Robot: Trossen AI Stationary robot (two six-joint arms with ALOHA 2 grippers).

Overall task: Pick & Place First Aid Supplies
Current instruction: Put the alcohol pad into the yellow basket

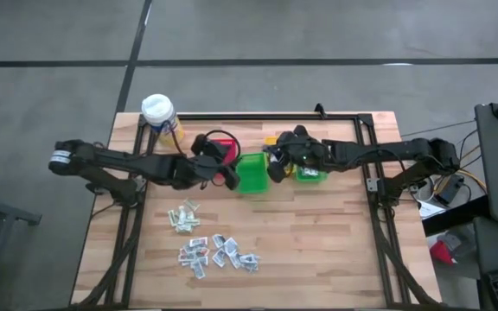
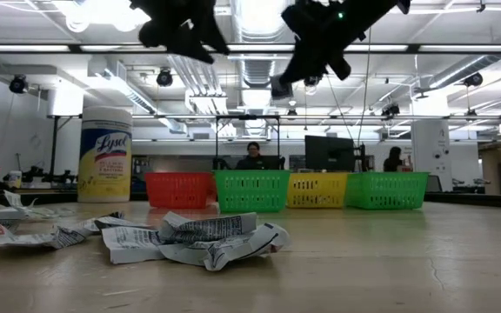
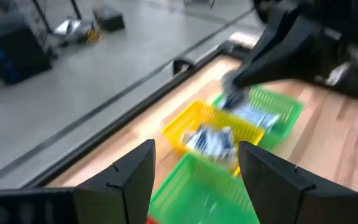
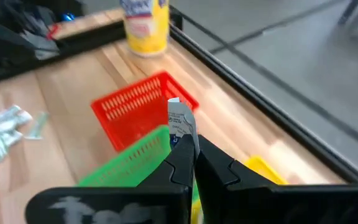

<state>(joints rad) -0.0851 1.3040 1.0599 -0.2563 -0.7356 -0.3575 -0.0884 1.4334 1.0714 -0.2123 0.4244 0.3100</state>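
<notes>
Looking straight down, the left claw (image 1: pixel 229 175) hangs over the red bin (image 1: pixel 224 154), while the right claw (image 1: pixel 272 170) sits above the row of bins near the green bin (image 1: pixel 252 172). Most first aid supplies (image 1: pixel 207 244) lie scattered on the surface (image 1: pixel 318 250), well apart from the bins.

From tabletop height, crumpled packets (image 2: pixel 190 238) lie in front; both arms hang overhead.

The left wrist view shows its fingers (image 3: pixel 134 176) spread wide, holding nothing, with packets already in the yellow bin (image 3: pixel 194 121).

The right wrist view shows the claw pinched tight on one white packet (image 4: pixel 180 121) above the bins.
</notes>
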